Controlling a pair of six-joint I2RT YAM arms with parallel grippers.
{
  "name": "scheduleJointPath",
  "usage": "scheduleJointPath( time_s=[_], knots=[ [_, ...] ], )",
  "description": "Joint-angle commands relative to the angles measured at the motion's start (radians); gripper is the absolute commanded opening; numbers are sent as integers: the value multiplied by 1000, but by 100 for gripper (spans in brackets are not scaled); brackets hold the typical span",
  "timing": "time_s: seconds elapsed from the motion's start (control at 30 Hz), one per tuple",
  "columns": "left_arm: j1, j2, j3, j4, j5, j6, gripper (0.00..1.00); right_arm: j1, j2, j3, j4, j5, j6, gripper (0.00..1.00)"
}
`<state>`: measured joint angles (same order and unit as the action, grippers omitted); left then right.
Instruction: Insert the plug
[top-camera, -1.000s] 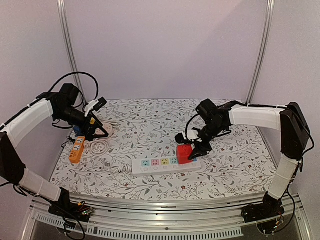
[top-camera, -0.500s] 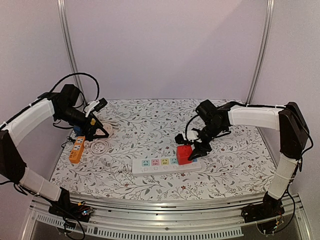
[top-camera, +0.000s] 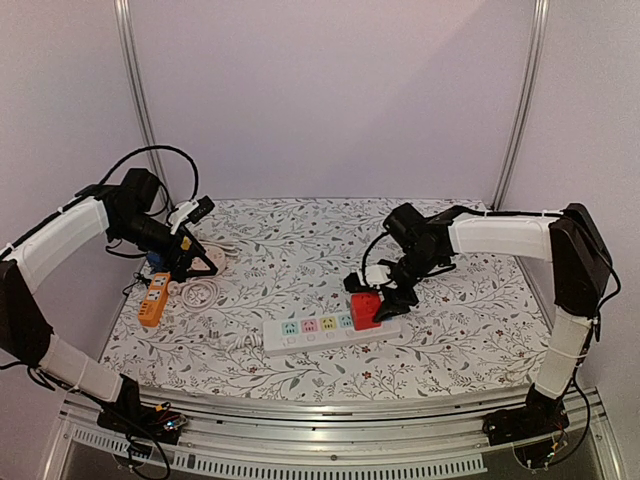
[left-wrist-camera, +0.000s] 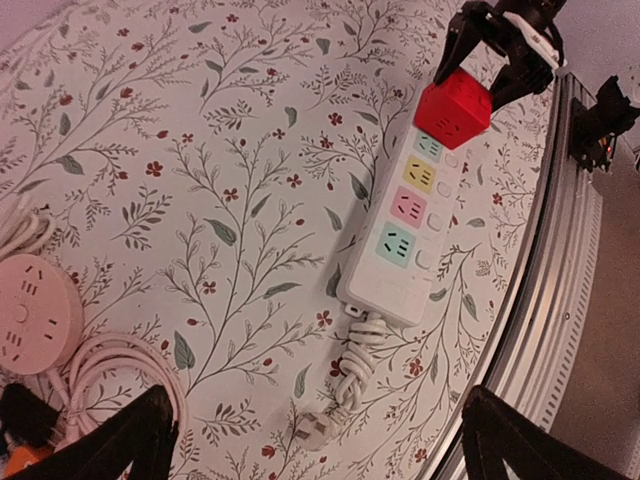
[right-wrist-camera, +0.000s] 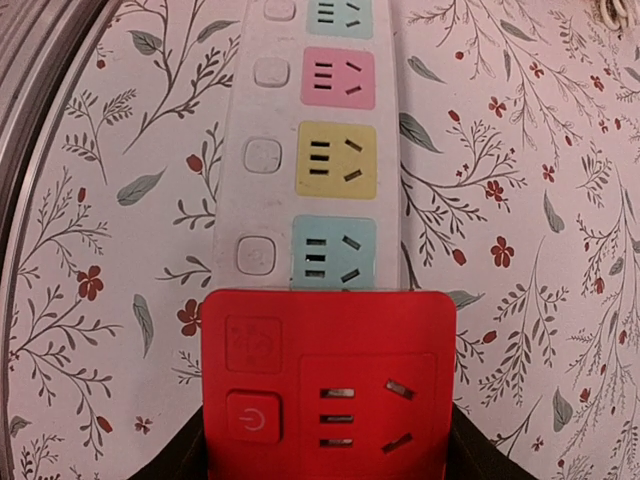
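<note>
The red cube plug (top-camera: 364, 309) sits over the right end of the white power strip (top-camera: 310, 331). My right gripper (top-camera: 378, 298) is shut on the cube's two sides. In the right wrist view the cube (right-wrist-camera: 328, 385) fills the space within the right gripper (right-wrist-camera: 328, 458) and covers the strip's (right-wrist-camera: 262, 160) end socket. I cannot tell whether its pins are in. In the left wrist view the cube (left-wrist-camera: 453, 108) looks slightly tilted on the strip (left-wrist-camera: 430, 262). My left gripper (top-camera: 200, 262) is open and empty, far left, above the table.
An orange power strip (top-camera: 153, 298) and a round white socket (left-wrist-camera: 25, 315) with a coiled cable (left-wrist-camera: 120, 370) lie at the left. The white strip's own knotted cord and plug (left-wrist-camera: 310, 430) lie at its left end. A metal rail (top-camera: 300, 440) runs along the near edge.
My right gripper has moved slightly left with the red cube, which shifted a little along the strip's end. The left arm has not moved.
</note>
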<state>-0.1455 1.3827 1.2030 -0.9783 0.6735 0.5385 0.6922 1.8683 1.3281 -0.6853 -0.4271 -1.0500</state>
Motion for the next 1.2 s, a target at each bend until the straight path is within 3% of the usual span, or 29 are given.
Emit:
scheduleJointPath(
  time_s=[0.0, 0.27, 0.5, 0.63, 0.77, 0.9, 0.93, 0.97, 1.17],
  knots=[
    [12, 5, -4, 14, -2, 14, 99, 18, 71, -62, -47, 159, 3, 0],
    [12, 4, -5, 14, -5, 14, 99, 24, 77, -60, -60, 165, -3, 0],
    [12, -1, -6, 15, -6, 18, 99, 44, 131, -68, -110, 264, -19, 1],
    [13, 5, -2, 13, -3, 17, 100, 48, 130, -55, -108, 254, 3, 5],
    [12, 5, -2, 8, -2, 19, 100, 47, 106, -25, -108, 240, 22, 45],
    [12, 1, -1, 5, -2, 24, 100, 49, 71, 21, -95, 178, 66, 75],
    [12, -1, -1, 5, -2, 25, 100, 51, 55, 28, -80, 170, 81, 89],
    [12, -3, -2, 2, -2, 26, 100, 52, 45, 31, -60, 166, 105, 98],
    [14, -21, -3, -6, 1, 37, 99, 53, -46, 32, 16, 101, 168, 99]
  ],
)
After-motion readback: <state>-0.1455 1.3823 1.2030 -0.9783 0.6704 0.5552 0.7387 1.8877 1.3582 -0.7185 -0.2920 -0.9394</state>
